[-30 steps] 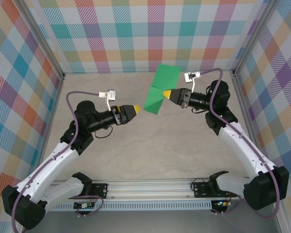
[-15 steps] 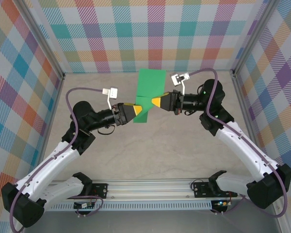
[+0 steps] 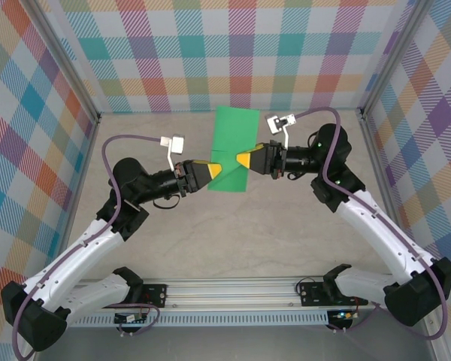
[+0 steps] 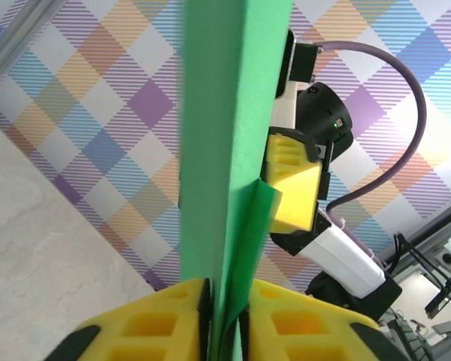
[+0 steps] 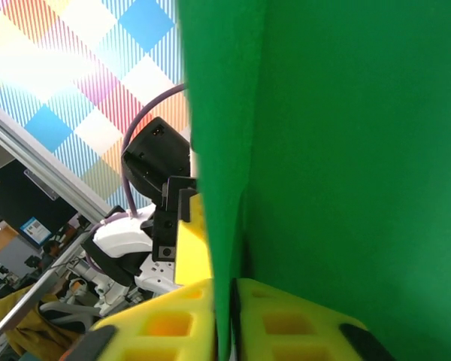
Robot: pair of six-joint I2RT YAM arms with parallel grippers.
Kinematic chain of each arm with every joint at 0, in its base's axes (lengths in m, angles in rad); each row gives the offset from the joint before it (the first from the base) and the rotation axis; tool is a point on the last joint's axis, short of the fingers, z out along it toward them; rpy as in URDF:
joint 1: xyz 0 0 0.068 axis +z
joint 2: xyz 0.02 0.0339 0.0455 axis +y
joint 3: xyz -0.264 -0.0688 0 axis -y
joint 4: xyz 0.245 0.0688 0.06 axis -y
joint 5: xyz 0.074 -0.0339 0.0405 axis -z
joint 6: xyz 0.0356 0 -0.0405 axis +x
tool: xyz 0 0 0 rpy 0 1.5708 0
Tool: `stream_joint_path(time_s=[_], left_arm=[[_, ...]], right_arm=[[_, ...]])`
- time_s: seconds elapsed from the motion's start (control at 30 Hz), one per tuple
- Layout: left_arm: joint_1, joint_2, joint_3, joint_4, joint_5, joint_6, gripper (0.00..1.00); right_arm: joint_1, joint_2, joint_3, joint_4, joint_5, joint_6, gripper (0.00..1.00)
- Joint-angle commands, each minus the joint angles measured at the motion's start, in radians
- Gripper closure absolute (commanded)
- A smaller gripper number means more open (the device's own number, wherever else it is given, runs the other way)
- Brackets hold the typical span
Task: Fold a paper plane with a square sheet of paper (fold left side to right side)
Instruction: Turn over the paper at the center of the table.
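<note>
— Pale table underneath; left gripper clamps the square sheet of paper, held aloft toward the far edge, and right gripper pinches it too.
— Opposed pulls could tear it or skew the fold.

I get one high look-down from the near side, and two close wrist views facing across the square sheet of paper.
</note>
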Motion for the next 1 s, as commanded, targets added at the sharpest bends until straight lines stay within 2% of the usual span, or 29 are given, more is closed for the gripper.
stream_joint_path(time_s=[0.0, 0.13, 0.17, 0.23, 0.3, 0.33, 0.37, 0.4, 0.43, 0.47, 0.53, 0.6, 0.63, 0.7, 0.77, 0.87, 0.97], left_arm=[[-0.015, -0.016, 0.021, 0.006, -0.014, 0.029, 0.88], [-0.021, -0.029, 0.031, -0.086, -0.048, 0.095, 0.91], [-0.024, -0.034, 0.039, -0.138, -0.073, 0.141, 0.91], [-0.032, -0.045, 0.055, -0.268, -0.138, 0.227, 0.92], [-0.046, -0.057, 0.069, -0.412, -0.243, 0.333, 0.95], [-0.053, -0.057, 0.075, -0.477, -0.31, 0.37, 0.97], [-0.065, -0.053, 0.084, -0.544, -0.378, 0.412, 1.0], [-0.08, -0.043, 0.095, -0.607, -0.47, 0.45, 1.0], [-0.101, -0.03, 0.108, -0.694, -0.56, 0.472, 1.0], [-0.131, -0.009, 0.124, -0.763, -0.674, 0.491, 1.0], [-0.207, 0.046, 0.161, -0.883, -0.91, 0.517, 1.0], [-0.296, 0.135, 0.213, -1.007, -1.158, 0.512, 1.0], [-0.341, 0.19, 0.247, -1.074, -1.287, 0.481, 1.0], [-0.401, 0.302, 0.318, -1.222, -1.476, 0.394, 1.0], [-0.441, 0.432, 0.402, -1.411, -1.625, 0.229, 1.0], [-0.475, 0.629, 0.522, -1.676, -1.727, -0.042, 1.0], [-0.489, 0.822, 0.621, -1.849, -1.733, -0.235, 1.0]], right_arm=[[0.004, -0.043, -0.011, -0.023, 0.015, -0.053, 0.78], [0.002, -0.075, 0.003, -0.176, 0.084, -0.136, 0.63], [0.003, -0.09, 0.013, -0.27, 0.131, -0.178, 0.59], [0.003, -0.127, 0.035, -0.454, 0.273, -0.275, 0.47], [0.002, -0.164, 0.045, -0.668, 0.533, -0.347, 0.31], [0.003, -0.176, 0.046, -0.763, 0.694, -0.357, 0.27], [0.002, -0.185, 0.041, -0.842, 0.9, -0.355, 0.19], [0.002, -0.191, 0.026, -0.951, 1.066, -0.333, 0.07], [0.001, -0.195, 0.005, -1.021, 1.184, -0.311, 0.01], [0.0, -0.2, -0.028, -1.079, 1.284, -0.298, 0.0], [-0.002, -0.216, -0.107, -1.128, 1.388, -0.272, 0.0], [-0.004, -0.235, -0.182, -1.139, 1.428, -0.234, 0.0], [-0.004, -0.255, -0.218, -1.139, 1.441, -0.199, 0.0], [-0.004, -0.288, -0.274, -1.13, 1.454, -0.144, 0.0], [-0.004, -0.323, -0.313, -1.127, 1.47, -0.104, 0.0], [-0.003, -0.346, -0.332, -1.164, 1.515, -0.071, 0.0], [-0.004, -0.356, -0.322, -1.214, 1.549, -0.057, 0.0]])
